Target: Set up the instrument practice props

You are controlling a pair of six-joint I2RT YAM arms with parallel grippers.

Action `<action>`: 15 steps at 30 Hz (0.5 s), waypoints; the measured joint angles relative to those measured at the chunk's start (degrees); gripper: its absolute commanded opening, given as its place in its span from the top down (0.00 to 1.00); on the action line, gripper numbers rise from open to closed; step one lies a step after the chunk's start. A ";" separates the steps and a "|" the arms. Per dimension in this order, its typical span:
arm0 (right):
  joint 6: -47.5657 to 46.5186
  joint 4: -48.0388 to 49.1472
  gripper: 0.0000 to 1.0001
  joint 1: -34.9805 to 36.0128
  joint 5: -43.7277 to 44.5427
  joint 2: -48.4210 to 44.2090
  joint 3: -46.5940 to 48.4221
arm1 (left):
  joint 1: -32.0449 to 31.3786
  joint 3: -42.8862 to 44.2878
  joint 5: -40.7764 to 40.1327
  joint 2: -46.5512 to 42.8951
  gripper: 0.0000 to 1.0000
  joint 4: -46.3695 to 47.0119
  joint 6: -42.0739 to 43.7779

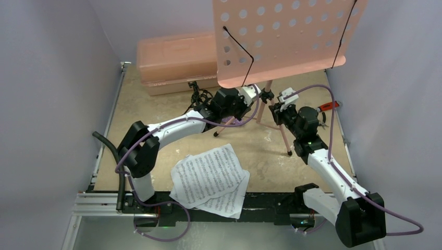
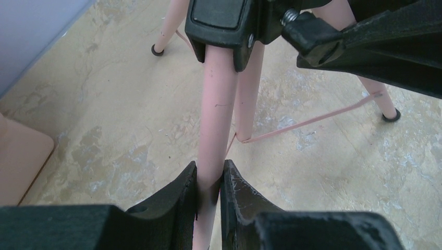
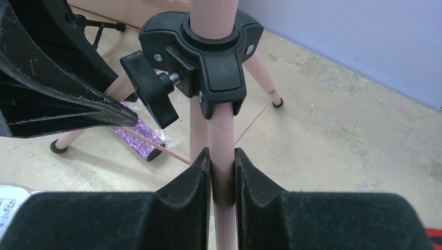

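The pink perforated music stand (image 1: 281,36) stands upright at the back of the table on its tripod legs (image 1: 285,139). My left gripper (image 1: 249,98) is shut on one pink leg (image 2: 218,120), just below the black hub (image 2: 224,21). My right gripper (image 1: 275,110) is shut on another leg (image 3: 224,136) under the same hub (image 3: 213,47). The white sheet-music pages (image 1: 209,178) lie loose on the near table. The purple glitter microphone (image 3: 134,136) lies under the stand, mostly hidden in the top view (image 1: 233,123). The small black tripod mic stand (image 1: 197,95) stands by the case.
A salmon-pink lidded case (image 1: 177,57) lies along the back edge and shows at the left of the left wrist view (image 2: 21,161). A red-handled tool (image 1: 329,106) lies at the right edge. Grey walls close in on both sides.
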 measured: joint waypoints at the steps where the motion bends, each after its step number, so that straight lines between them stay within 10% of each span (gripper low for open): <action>1: 0.04 0.00 1.00 -0.04 -0.02 0.00 -0.02 | 0.00 0.24 0.02 0.11 1.00 -0.31 0.00; 15: 2.34 -4.48 1.00 -0.22 -1.01 -3.30 -0.02 | 0.02 1.81 1.49 0.66 1.00 -2.23 -0.02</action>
